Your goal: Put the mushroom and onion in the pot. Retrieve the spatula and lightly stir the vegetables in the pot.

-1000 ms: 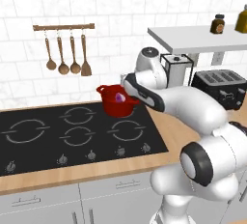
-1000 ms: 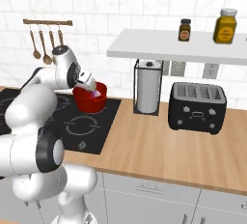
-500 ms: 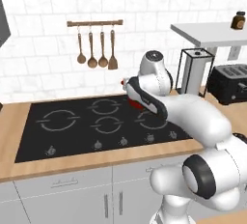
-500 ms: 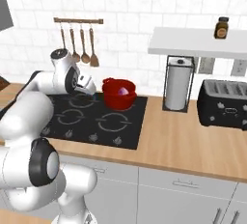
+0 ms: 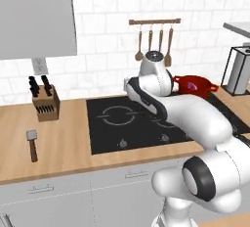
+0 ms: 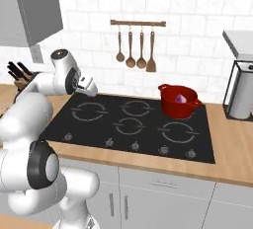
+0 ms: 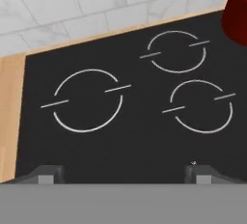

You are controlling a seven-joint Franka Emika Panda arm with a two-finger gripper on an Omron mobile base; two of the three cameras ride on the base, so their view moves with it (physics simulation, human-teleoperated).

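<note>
Claw (image 6: 89, 88) is released, grasping nothing. Onion (image 6: 180, 97) sits in pot (image 6: 177, 101). Next, fetch spatula (image 5: 32, 144), at nine o'clock on desk (image 5: 53, 143).

The arm is reaching forward and to the robot's left, with the upper links folding back over the base. The wrist is sitting high, and the hand is angling forward and downward. The gripper (image 6: 89, 88) is hanging in the air, touching nothing. In the hand view, the gripper (image 7: 124, 172) is holding its fingers (image 7: 48, 172) wide apart, with nothing between them.
</note>
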